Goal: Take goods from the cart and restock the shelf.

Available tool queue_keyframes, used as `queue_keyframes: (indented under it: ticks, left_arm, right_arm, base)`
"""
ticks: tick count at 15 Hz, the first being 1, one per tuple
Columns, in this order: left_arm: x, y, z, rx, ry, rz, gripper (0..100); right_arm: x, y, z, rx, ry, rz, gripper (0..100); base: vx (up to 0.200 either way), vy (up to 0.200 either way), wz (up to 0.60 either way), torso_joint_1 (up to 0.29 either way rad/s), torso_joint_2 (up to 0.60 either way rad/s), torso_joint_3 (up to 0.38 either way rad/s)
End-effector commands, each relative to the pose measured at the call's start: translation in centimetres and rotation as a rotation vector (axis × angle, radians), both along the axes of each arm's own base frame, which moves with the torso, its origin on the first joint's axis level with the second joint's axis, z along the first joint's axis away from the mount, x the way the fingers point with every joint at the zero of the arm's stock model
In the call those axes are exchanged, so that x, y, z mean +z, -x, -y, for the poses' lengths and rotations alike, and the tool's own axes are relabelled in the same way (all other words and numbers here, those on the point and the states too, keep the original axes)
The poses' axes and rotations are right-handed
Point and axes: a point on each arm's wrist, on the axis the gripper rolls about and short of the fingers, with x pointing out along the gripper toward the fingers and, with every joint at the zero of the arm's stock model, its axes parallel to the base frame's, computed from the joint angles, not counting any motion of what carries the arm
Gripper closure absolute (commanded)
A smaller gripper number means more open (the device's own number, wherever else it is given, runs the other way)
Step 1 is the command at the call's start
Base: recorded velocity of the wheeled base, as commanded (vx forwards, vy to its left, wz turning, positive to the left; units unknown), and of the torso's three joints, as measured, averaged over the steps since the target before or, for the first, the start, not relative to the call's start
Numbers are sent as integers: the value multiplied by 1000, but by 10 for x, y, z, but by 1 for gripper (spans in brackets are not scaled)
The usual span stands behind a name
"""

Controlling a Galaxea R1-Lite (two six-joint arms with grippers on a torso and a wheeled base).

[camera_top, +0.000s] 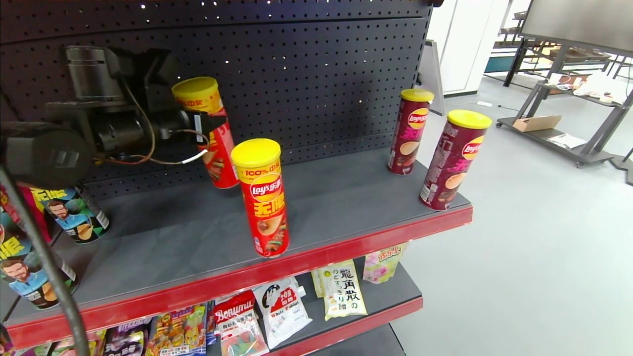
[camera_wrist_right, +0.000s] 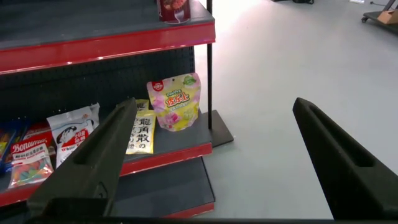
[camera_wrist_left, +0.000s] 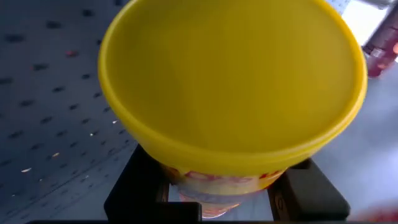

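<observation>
The left claw (camera_top: 210,123) is clamped around the upper body of a red crisp can (camera_top: 221,158) with a yellow lid, at the far side of the shelf (camera_top: 163,232), close to the pegboard back (camera_top: 306,74). The can leans a little, and its base looks to be at or just above the shelf surface; I cannot tell which.

The likely trouble is a release while the can is tilted. It could then tip toward the near red can (camera_top: 264,202) and knock it off the red front edge. Fingers opening unevenly could also drag the can sideways. The two maroon cans (camera_top: 409,131) to the right stand well apart and seem safe. The blue cans (camera_top: 74,215) on the left sit under the arm, where a low retreat might clip them.

The right claw (camera_wrist_right: 214,106) hangs wide and empty by the lower shelves.

Labels: each can carries a round logo and large characters, and the snack bags (camera_top: 341,289) below are printed too — I leave the wording unread.
</observation>
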Motion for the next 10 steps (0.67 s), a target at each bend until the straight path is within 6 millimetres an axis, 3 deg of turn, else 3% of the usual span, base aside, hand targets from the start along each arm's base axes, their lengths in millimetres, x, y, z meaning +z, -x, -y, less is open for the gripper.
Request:
queue_keyframes:
  ticks: [1, 5, 10]
  left_arm:
    - [-20, -32, 24, 8, 12, -36, 100]
    - [-29, -44, 43, -15, 18, -46, 100]
    - [-35, -49, 44, -16, 15, -56, 100]
  right_arm:
    - [0, 0, 0, 0, 0, 0, 0]
    - [0, 0, 0, 0, 0, 0, 0]
    - [0, 0, 0, 0, 0, 0, 0]
  base:
    - [0, 0, 0, 0, 0, 0]
    - [0, 0, 0, 0, 0, 0]
    - [0, 0, 0, 0, 0, 0]
